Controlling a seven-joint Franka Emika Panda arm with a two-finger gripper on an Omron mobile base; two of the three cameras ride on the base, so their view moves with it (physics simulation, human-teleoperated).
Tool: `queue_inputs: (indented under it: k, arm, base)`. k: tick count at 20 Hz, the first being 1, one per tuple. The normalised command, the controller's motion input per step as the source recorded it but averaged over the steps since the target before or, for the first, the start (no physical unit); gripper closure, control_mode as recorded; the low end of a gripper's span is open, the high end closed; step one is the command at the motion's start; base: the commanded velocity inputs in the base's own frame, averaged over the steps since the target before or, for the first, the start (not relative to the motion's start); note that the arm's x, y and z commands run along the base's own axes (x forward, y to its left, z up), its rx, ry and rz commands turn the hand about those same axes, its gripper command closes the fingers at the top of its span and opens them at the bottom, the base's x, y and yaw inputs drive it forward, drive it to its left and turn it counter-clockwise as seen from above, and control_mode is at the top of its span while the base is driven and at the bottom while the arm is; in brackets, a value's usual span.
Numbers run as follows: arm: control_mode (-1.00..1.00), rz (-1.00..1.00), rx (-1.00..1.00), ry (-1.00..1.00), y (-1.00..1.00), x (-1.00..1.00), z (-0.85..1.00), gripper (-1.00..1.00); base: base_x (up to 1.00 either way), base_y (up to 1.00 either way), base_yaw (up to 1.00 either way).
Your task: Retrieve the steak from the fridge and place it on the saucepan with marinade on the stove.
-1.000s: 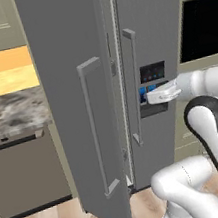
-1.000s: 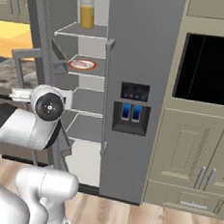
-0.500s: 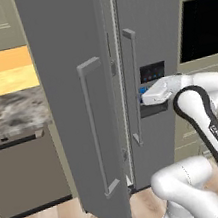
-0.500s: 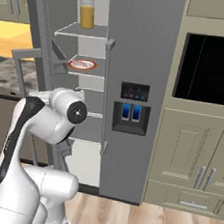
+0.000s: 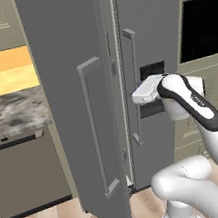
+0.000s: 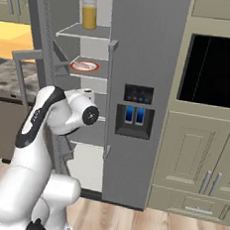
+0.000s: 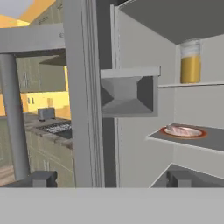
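steak (image 7: 183,129) on fridge (image 7: 131,100) shelf, beyond and right of spread fingers (image 7: 43,178)

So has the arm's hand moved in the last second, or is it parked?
Yes. In the left base view the hand has swung left across the dispenser panel toward the gap beside the open fridge door.

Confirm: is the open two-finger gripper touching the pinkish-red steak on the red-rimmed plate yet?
Apart. In the hand view, the steak lies on its plate well beyond the gripper.
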Motion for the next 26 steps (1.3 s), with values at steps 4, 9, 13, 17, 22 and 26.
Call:
queue_inputs:
  k: [4,9,13,17,22,26]
  arm:
    - [-1.0,0.02,0.0,-0.01,0.21,0.55,-0.12,-1.0]
    - [-1.0,0.1,0.0,0.0,0.37,0.43,-0.18,-1.0]
    - [-1.0,0.16,0.01,0.0,0.43,0.09,-0.18,-1.0]
    - [-1.0,0.23,0.04,0.0,0.56,0.0,-0.26,-1.0]
    - [-1.0,0.26,0.08,0.0,0.83,0.0,-0.32,-1.0]
    - [-1.0,0.3,0.06,0.0,1.0,-0.19,-0.49,-1.0]
  base:
    - [0.0,0.0,0.0]
    - [0.0,0.0,0.0]
    - [0.0,0.0,0.0]
    - [0.0,0.0,0.0]
    - [0.0,0.0,0.0]
    - [0.0,0.0,0.0]
